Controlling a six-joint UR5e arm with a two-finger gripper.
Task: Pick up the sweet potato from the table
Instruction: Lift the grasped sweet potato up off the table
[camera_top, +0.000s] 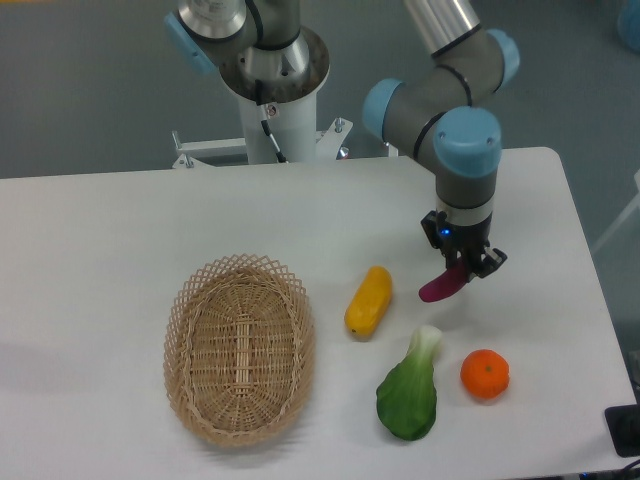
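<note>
The claw (463, 268) is closed around the upper end of the sweet potato (441, 285), which hangs down and to the left from between the fingers, tilted, its lower tip pointing toward the gap between the yellow vegetable (368, 300) and the bok choy (410, 390). From where I stand it looks well clear of the table (120, 240) (there is no shadow plain enough to be sure of the gap).

The grip is at one tapered end, not the middle, so most of the tuber dangles free. I would judge that the weak point: a smooth skin on a narrowing end can slide out if the arm jerks or swings. The way to do this well is to raise it straight up, slowly and without turning the wrist, keeping the fingers pressed tight, until the low tip is well above the bok choy's white stalk and the orange (485, 373) nearby. No sideways travel until that height is gained, or the hanging end may clip the leaves.

The wicker basket (240, 345) sits well apart to the left and is not in the way.
</note>
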